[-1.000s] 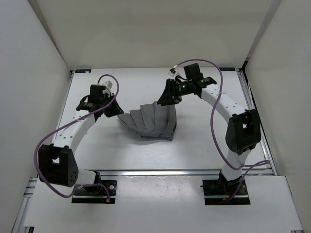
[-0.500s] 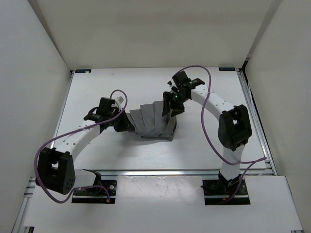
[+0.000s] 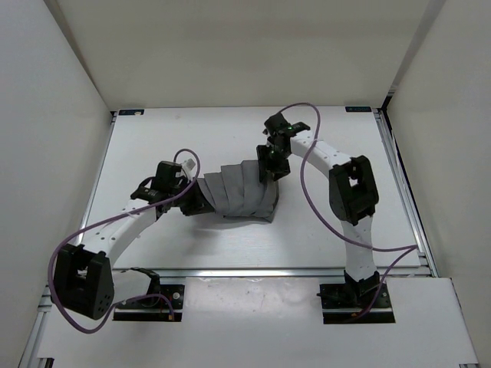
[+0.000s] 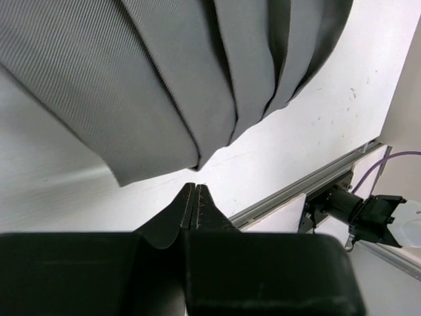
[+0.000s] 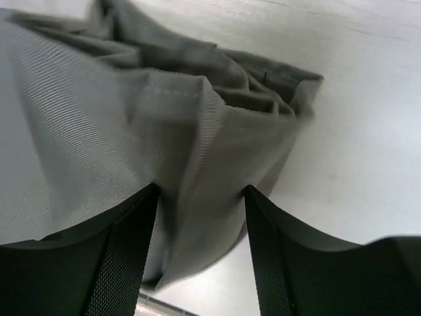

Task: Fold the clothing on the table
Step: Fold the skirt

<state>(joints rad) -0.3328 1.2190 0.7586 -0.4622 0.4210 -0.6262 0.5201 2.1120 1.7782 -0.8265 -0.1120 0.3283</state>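
While both arms reach in from the near edge in the overhead view, the grey pleated skirt (image 3: 238,192) lies bunched up around the middle of the white surface (image 3: 192,138), fanned out with its pleats showing. The left gripper (image 3: 197,201) sits low at the skirt's left side, right up against the fabric. The right gripper (image 3: 268,170) is at the skirt's far right corner, on top of the cloth. From up here I honestly can't tell what either set of jaws is doing.

Left wrist view clears up that one: the left gripper (image 4: 196,191) is pinched fully closed, fingertips pressed together with nothing between them. The skirt (image 4: 164,85) fills the top of the picture, its pleats running down to a hem corner that ends just beyond the tips, apart from them as far as I can see. Bare surface (image 4: 296,145) shows to the right, with an aluminium rail (image 4: 289,197) past it.

Right wrist view: the right gripper (image 5: 201,191) has its jaws spread apart, straddling a fold of the skirt (image 5: 131,118). The fabric sits in the gap between the two fingers (image 5: 263,250) and looks loose rather than squeezed. More cloth is heaped behind, with white surface (image 5: 355,99) off to the right.
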